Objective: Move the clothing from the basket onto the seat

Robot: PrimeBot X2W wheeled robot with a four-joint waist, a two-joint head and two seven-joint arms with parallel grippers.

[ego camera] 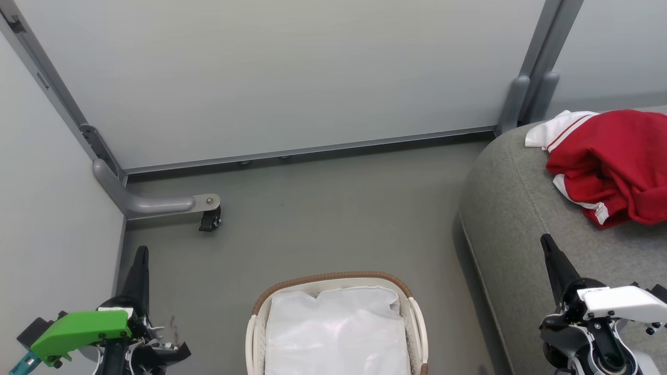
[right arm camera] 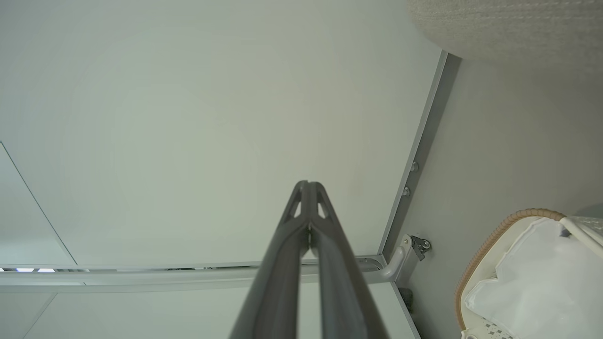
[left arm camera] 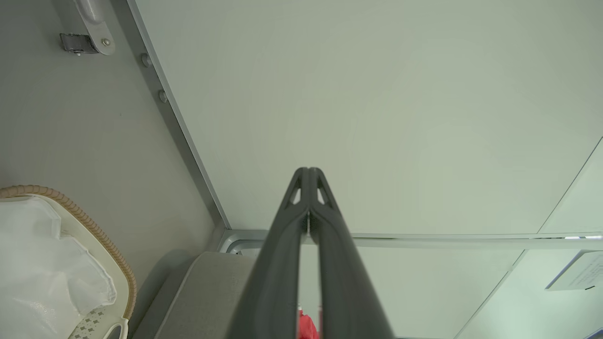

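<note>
Clothing: bright red, white panels with thin red stripes. Seat: grey weave. Basket: white, perforated, brown woven rim. Liner inside basket: plain white. Floor beyond basket: plain grey.

Basket: one, bottom centre of the head view.
Liner sheet: one, inside the basket.
Seat: one, right side.
Clothing: one red-and-white heap, upper right on the seat; how many garments it holds cannot be told.
Grippers: two, left gripper lower left, right gripper lower right.
Caster wheel: one, left of centre.
</note>
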